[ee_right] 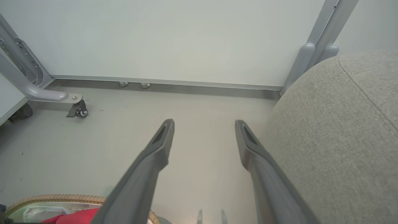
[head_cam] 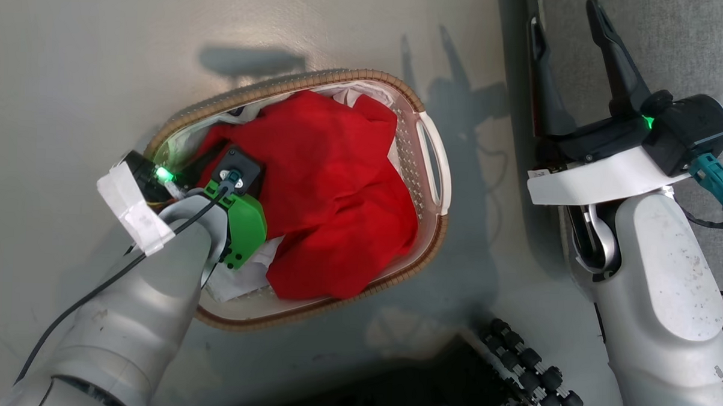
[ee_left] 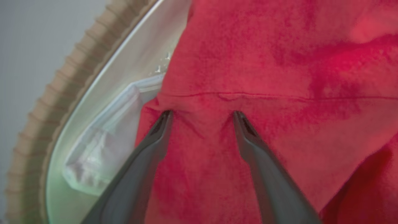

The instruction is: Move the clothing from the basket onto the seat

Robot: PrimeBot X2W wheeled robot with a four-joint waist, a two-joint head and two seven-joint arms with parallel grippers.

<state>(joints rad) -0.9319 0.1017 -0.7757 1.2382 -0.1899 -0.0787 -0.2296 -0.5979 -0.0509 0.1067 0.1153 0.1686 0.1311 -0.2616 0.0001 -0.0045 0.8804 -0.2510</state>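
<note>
The basket (head_cam: 433, 169) stands on the floor, heaped with the red clothing (head_cam: 332, 184). My left arm reaches into it from the lower left, and its wrist (head_cam: 237, 173) hides the fingers there. In the left wrist view my left gripper (ee_left: 202, 114) is open, both tips pressed into the red clothing (ee_left: 264, 62) just below a seam, close to the basket rim (ee_left: 37, 109). My right gripper (head_cam: 565, 15) is open and holds nothing, raised beside the grey seat (head_cam: 674, 39). The right wrist view shows the right gripper (ee_right: 203, 123) over the floor, with the seat (ee_right: 335, 140) to its right.
A thin glossy white sheet (ee_left: 102, 143) lines the basket under the clothing. My dark wheeled base (head_cam: 530, 365) lies below the basket. A metal frame leg with a caster (ee_right: 77, 110) and a wall stand beyond the floor; the basket rim (ee_right: 56, 198) shows low down.
</note>
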